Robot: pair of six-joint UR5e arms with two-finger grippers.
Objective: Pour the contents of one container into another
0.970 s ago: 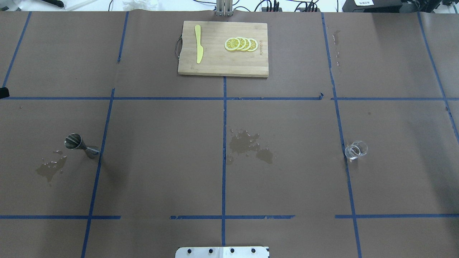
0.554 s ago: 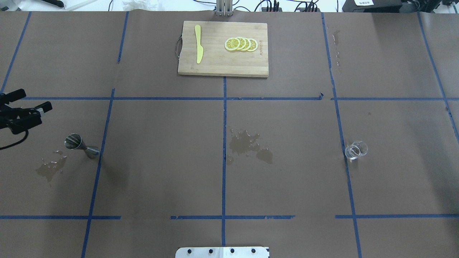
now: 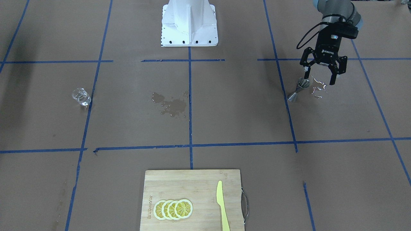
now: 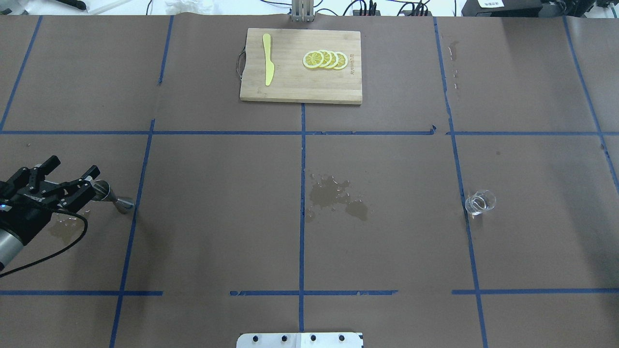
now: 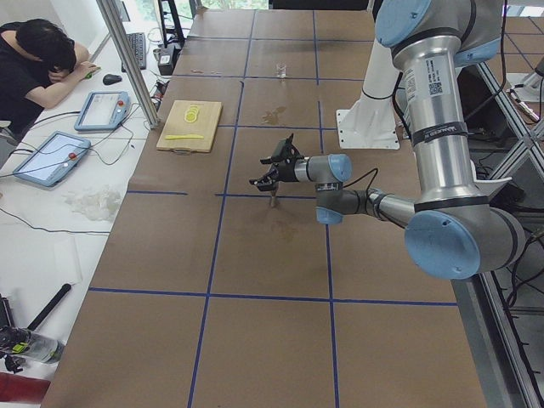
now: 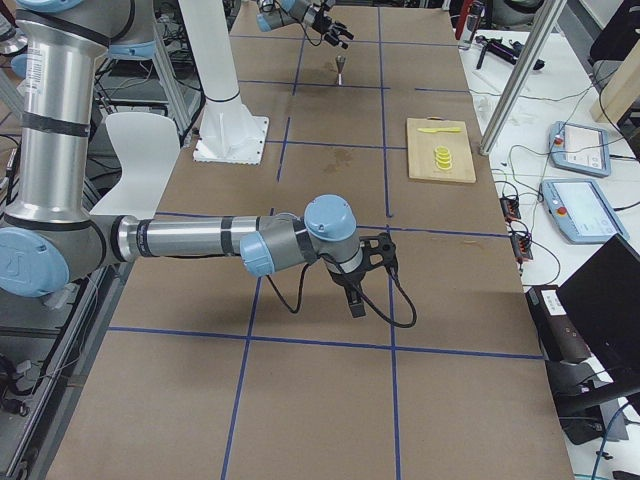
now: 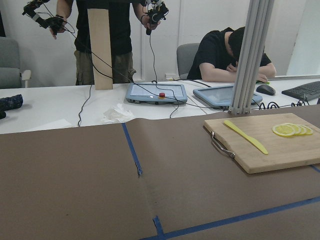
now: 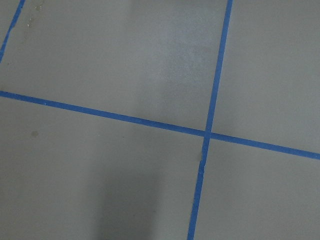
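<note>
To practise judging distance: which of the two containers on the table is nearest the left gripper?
The metal jigger: it stands beside the open left gripper, while the clear glass sits far away.

Left arm, right arm: silver tubes, pale-blue joint caps. Base: white pedestal, row of dark screws. Left gripper: black, white lettering, black cable looped at wrist.

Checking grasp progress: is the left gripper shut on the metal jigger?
No, the left gripper shows its fingers spread wide near the jigger, gripping nothing.
</note>
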